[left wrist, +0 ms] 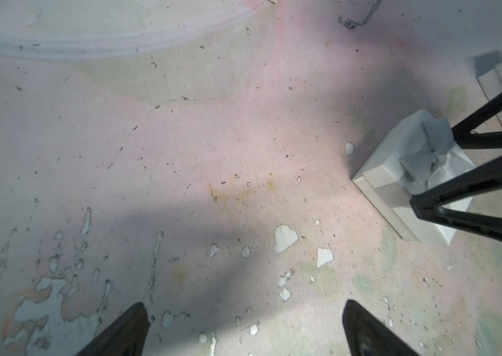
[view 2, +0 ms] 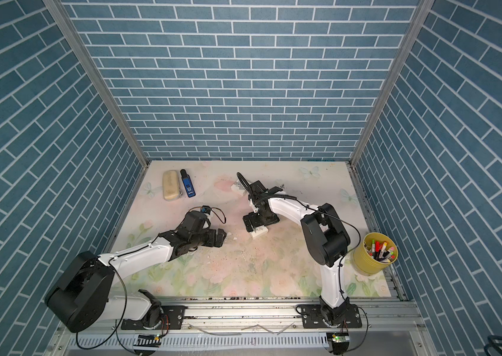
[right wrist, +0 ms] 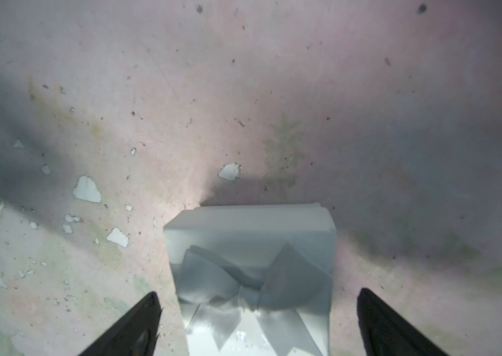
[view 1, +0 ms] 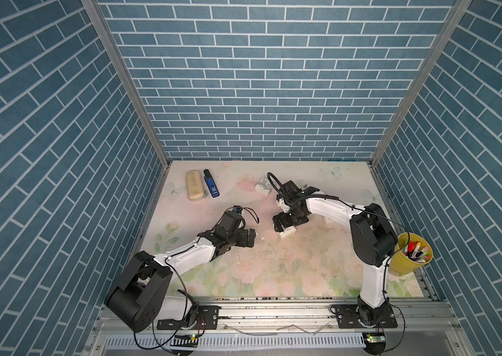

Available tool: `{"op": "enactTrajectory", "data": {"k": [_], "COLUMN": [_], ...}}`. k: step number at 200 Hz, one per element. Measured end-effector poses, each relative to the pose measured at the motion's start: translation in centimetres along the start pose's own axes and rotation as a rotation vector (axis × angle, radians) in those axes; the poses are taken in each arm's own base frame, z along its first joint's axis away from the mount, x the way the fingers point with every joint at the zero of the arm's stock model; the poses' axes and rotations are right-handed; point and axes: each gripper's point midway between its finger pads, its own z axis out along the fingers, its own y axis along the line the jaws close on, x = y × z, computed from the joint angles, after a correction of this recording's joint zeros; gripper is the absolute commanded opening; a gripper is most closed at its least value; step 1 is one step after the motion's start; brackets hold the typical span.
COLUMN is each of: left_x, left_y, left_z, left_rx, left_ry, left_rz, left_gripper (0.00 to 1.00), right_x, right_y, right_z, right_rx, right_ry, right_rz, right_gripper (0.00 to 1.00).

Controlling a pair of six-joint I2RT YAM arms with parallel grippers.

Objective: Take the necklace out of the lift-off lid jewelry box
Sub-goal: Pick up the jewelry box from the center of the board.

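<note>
Status: my right claw (right wrist: 259, 292) hangs over the jewelry box (right wrist: 243, 225). Its fingers are spread wide either side with a gap on both sides, gripping nothing. The box is white with a grey ribbon bow (right wrist: 252, 277) on top. It sits flat on the bench (view 1: 274, 271), around the middle of it in both top views.

My left claw (left wrist: 243, 303) is also spread wide and empty. It is low over bare bench, left of the box, near it but not touching.

The necklace (left wrist: 356, 20) is out of the box. It is a thin chain bunched loose on the bench, well apart from the box, and too small to pick out in the top views. A second white box piece (view 1: 263, 186) sits further back, partly behind my right arm. I can't tell what it is.

Surface: floral mat in pale pink and green, with butterflies printed toward the far corners. It is badly worn, with print chipped off in white flakes (left wrist: 285, 237), dark specks all over and one yellowish stain (left wrist: 237, 188).

Upper left of the bench: beige case (view 1: 195, 186) and blue device (view 1: 211, 184), side by side. Lower right: yellow cup (view 1: 403, 265) full of markers (view 1: 416, 250), right beside my right arm's elbow.

Room: blue brick-pattern walls (view 1: 259, 77) on three sides and aluminium posts (view 1: 126, 83) in the back corners. An aluminium rail (view 1: 274, 311) along the front edge carries both arm bases.
</note>
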Motion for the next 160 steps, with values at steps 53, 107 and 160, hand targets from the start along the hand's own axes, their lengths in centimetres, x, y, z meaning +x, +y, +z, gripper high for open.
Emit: {"op": "enactTrajectory", "data": {"k": [53,107,160], "left_x": [-0.4,-1.9,-0.2], "left_y": [0.3,0.7,-1.2], "left_z": [-1.2,-2.6,-1.2], "left_rx": [-0.014,0.017,0.120], "left_ry": [-0.020,-0.067,-0.001], "left_rz": [0.037,0.078,0.205], "left_gripper": [1.00,1.00,1.00], "right_x": [0.2,0.2,0.4], "right_y": [-0.2,-0.1,0.5], "right_z": [0.9,0.9,0.8], "right_rx": [0.005,-0.001,-0.054], "right_ry": [0.021,0.024,0.034], "right_rz": [-0.012,-0.030,-0.047], "right_gripper": [0.89,0.76,0.75]}}
